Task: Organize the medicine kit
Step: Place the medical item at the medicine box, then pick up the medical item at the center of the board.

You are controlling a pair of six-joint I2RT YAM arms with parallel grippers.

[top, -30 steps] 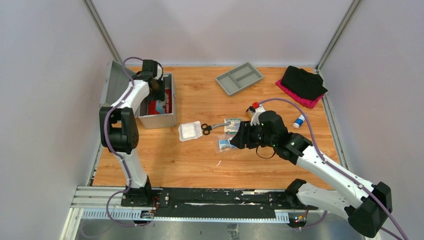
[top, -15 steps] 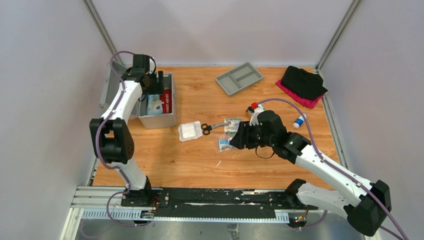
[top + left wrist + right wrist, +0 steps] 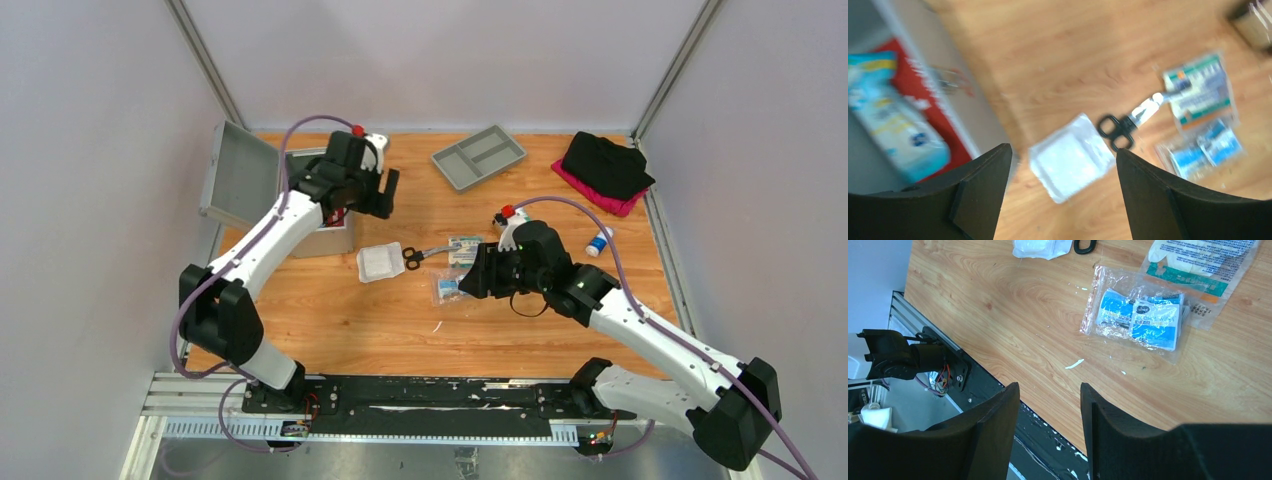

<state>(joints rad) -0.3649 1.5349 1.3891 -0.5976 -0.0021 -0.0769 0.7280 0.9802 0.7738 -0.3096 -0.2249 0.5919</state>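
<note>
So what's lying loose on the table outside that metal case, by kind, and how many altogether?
Sealed packets: 3 (white pad, teal-banded pack, blue wipes bag)
Scissors: 1
Small bottles: 2
Grey tray: 1
Cloths: 2 (black cloth on pink cloth)
Total: 9

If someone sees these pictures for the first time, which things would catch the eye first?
First comes the open metal case at the far left of the table, with a red pouch and a blue-and-white packet inside. Next are the loose supplies in the middle: a white gauze packet, black scissors and a bag of blue wipes. The left gripper hangs open and empty beside the case.
</note>
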